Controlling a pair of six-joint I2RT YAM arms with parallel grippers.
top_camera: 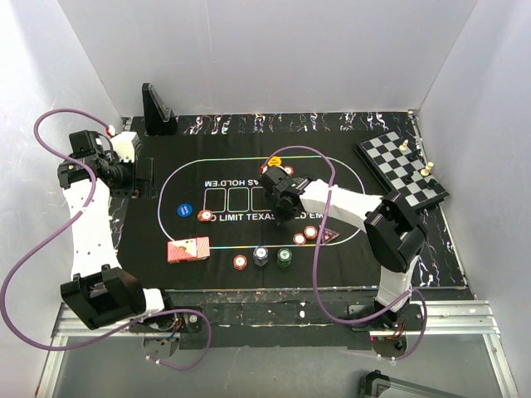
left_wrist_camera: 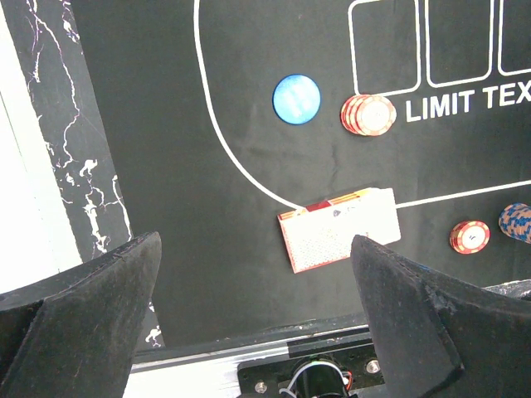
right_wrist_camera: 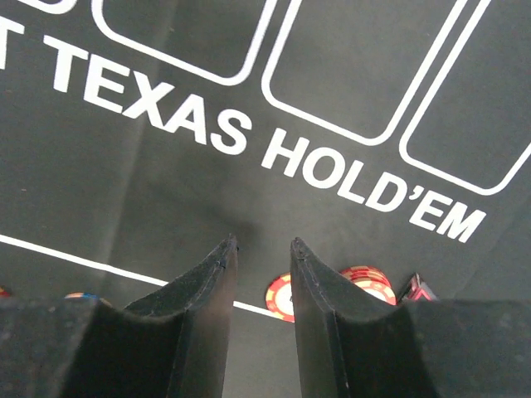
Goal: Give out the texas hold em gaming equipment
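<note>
The card deck point(top_camera: 188, 249) point(left_wrist_camera: 340, 229) lies red back up near the mat's front left. Beside it are a blue chip point(top_camera: 184, 211) point(left_wrist_camera: 296, 99) and a red chip stack point(top_camera: 205, 216) point(left_wrist_camera: 367, 114). Red point(top_camera: 241, 263), blue-white point(top_camera: 260, 255) and green point(top_camera: 284, 259) chips line the front. Red chips point(top_camera: 305, 235) point(right_wrist_camera: 280, 296) and the dark triangular marker point(top_camera: 330, 235) point(right_wrist_camera: 417, 288) lie right of centre. The yellow button point(top_camera: 275, 161) sits at the back. My left gripper point(top_camera: 137, 176) point(left_wrist_camera: 255, 242) hangs wide open at the mat's left edge. My right gripper point(top_camera: 280, 207) point(right_wrist_camera: 264, 242) hovers over the mat's lettering, jaws narrowly apart and empty.
The black mat point(top_camera: 348, 249) covers the table's middle. A chessboard point(top_camera: 402, 170) with pieces lies at the back right. A black stand point(top_camera: 156, 109) rises at the back left. White walls close in on three sides.
</note>
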